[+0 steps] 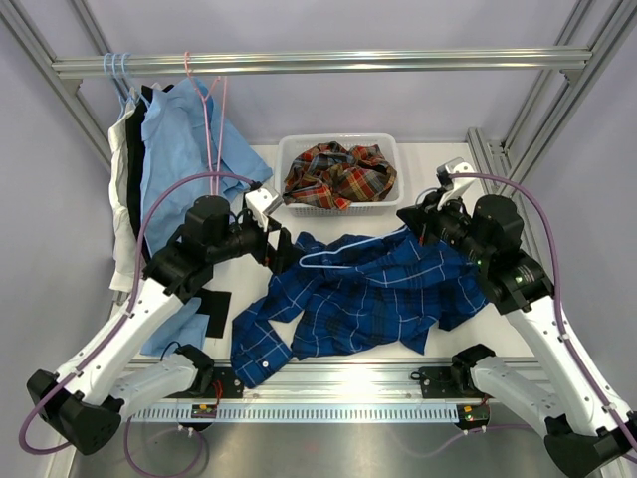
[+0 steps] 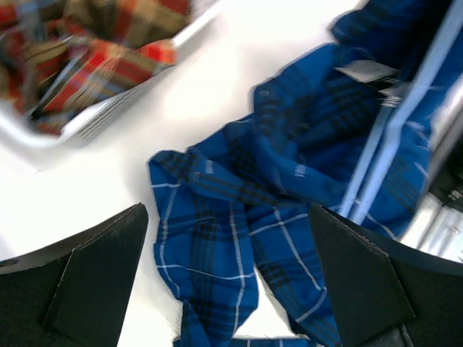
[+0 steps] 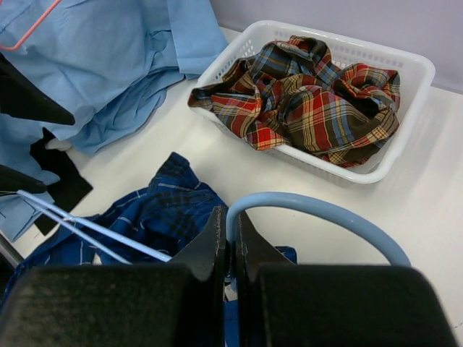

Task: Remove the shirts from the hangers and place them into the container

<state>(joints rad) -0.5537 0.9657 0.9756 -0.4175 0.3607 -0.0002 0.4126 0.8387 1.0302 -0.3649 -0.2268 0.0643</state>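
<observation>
To strip the dark blue checked shirt (image 1: 378,289), the right end effector (image 3: 231,224) pinches its pale blue wire hanger (image 3: 318,205), and the spread left end effector (image 2: 228,217) likely must grasp the hanger's free end next.

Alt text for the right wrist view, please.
The right gripper is shut on the hook of a pale blue hanger, above a dark blue checked shirt on the table. Behind sits a white basket holding a plaid shirt, with a light blue shirt at left.
</observation>
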